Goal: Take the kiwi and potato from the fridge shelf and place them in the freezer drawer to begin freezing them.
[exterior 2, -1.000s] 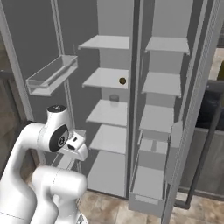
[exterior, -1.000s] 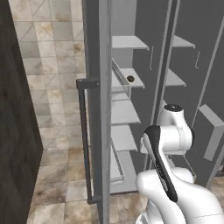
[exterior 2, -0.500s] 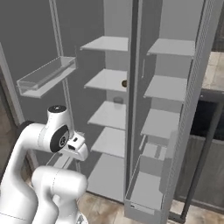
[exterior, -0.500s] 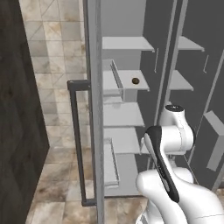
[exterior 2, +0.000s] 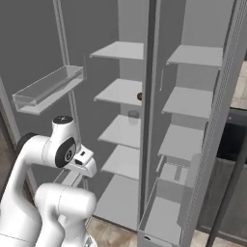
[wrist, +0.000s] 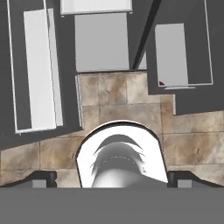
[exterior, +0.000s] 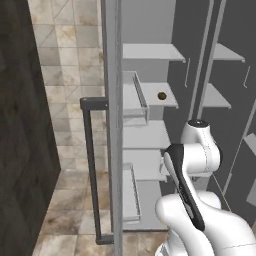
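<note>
Fridge stands open. Left base view: kiwi sits on the second fridge shelf, toward its front; potato not made out. Right base view: freezer drawer pulled out low at right. Hand view: gripper aimed down at floor tiles, fingertips spread wide, holding nothing.
</note>
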Available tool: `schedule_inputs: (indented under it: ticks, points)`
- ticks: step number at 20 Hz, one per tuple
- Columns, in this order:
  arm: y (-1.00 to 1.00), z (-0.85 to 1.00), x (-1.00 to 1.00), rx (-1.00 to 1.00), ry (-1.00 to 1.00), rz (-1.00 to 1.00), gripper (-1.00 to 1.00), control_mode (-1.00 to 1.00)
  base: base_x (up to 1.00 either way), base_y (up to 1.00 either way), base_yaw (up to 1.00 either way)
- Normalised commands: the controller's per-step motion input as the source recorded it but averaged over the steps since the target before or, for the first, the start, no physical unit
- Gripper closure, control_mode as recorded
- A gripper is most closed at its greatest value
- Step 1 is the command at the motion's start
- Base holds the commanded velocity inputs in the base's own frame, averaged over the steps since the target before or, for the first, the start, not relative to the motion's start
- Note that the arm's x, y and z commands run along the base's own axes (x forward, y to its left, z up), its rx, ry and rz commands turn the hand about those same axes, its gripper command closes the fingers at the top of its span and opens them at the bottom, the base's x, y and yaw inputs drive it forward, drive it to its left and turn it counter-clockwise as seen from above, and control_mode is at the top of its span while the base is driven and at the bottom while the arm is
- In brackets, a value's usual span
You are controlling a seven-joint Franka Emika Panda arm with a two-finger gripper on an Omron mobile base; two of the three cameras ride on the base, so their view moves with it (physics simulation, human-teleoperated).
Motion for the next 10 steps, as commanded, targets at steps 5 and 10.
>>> schedule_inputs:
  ticks: [5,10]
  points:
    - [0.00,0.00,0.00,0.00,0.00,0.00,-1.00,1.00,0.42,0.02,0.00]
    - [0.00,0.00,0.00,0.00,0.00,0.00,-1.00,1.00,0.55,0.11,-0.02]
